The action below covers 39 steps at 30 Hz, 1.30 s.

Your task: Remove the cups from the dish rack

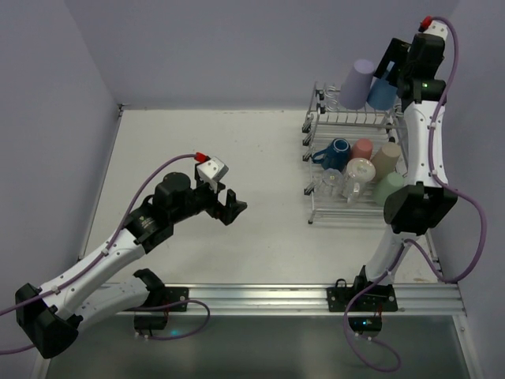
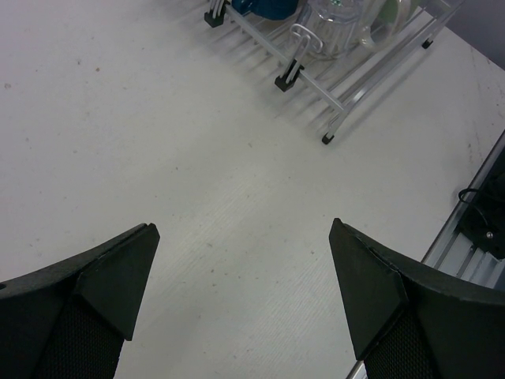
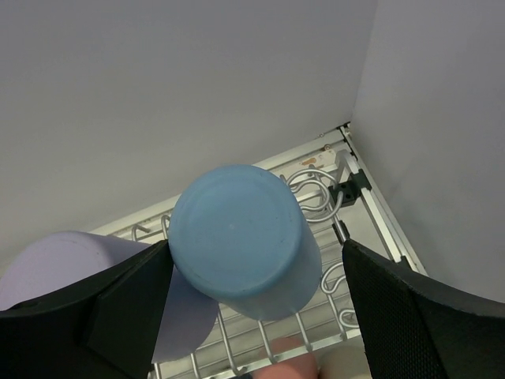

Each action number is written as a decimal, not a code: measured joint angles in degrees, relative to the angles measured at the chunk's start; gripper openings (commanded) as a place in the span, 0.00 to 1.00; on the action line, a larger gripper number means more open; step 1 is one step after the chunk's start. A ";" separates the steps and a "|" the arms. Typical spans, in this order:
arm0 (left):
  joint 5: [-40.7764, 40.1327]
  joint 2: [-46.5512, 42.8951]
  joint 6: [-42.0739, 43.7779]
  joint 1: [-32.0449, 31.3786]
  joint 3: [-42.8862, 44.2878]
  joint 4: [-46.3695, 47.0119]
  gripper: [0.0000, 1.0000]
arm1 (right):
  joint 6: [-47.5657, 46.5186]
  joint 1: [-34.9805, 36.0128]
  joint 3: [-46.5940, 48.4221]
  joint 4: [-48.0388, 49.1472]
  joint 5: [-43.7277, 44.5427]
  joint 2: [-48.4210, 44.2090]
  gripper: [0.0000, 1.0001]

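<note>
Right end effector (image 3: 254, 257) flanks light-blue tumbler (image 3: 237, 229), rack (image 3: 355, 186) half-hidden.

**Legible text and markings**

No text, label, brand name, number or sign can be read in any of the three views. The only candidate is a faint brownish mark on the white bracket (image 3: 333, 160) at the far corner of the dish rack (image 3: 384, 217), which is too small and blurred to make out.

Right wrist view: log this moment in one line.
right gripper open, straddling blue tumbler on rack | left gripper open over table
</note>
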 measured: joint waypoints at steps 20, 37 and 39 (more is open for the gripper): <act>0.09 0.17 0.00 0.13 0.00 0.02 1.00 | -2.75 0.09 0.55 3.04 0.11 3.02 0.46; 4.83 0.44 -7.50 1.27 0.48 3.82 1.00 | 2.21 0.48 -36.17 17.03 1.18 -39.76 0.44; 6.19 0.68 -10.97 1.27 1.03 7.08 1.00 | 4.59 1.40 -43.80 19.52 -0.33 -47.93 0.43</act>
